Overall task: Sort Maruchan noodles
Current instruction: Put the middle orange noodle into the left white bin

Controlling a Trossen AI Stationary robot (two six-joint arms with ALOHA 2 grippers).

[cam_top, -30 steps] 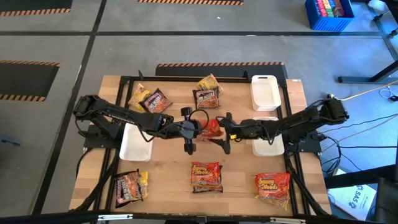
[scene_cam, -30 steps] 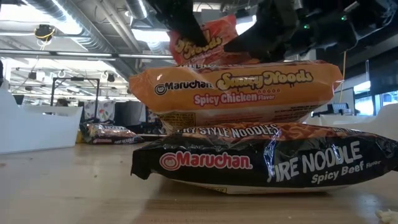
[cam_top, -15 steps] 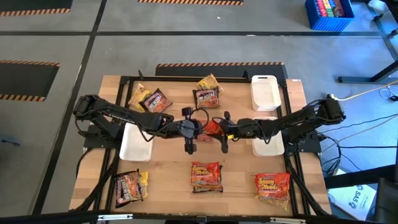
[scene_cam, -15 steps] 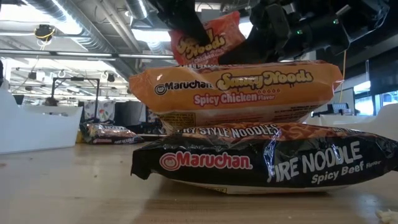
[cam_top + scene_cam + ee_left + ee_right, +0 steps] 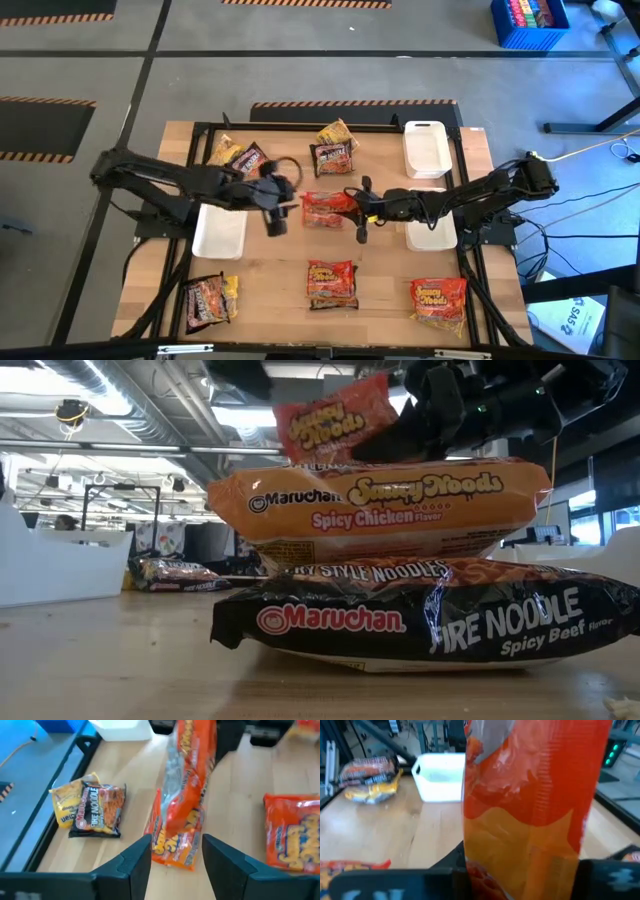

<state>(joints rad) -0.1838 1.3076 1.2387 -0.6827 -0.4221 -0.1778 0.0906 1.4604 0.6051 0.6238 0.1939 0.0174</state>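
Packet [image 5: 326, 208] of red-orange noodles hangs mid-frame above the desk [image 5: 270, 270], pinched by the right gripper [image 5: 362, 212] for sorting, while the left gripper [image 5: 274, 200], fingers apart and empty, sits just left.

Bright even overhead light, soft shadows, blurred wrist views

This place looks like a robotics lab inside an industrial hall. The wooden table [image 5: 270, 270] stands on a grey concrete floor [image 5: 300, 60] marked with orange-and-black hazard stripes [image 5: 350, 103]. In the low view, bare silver ducts [image 5: 150, 400] and pipes run under the ceiling with strip lights. Loose cables [image 5: 590, 150] lie on the floor beside the table, and a blue crate [image 5: 530, 22] stands near a corner.
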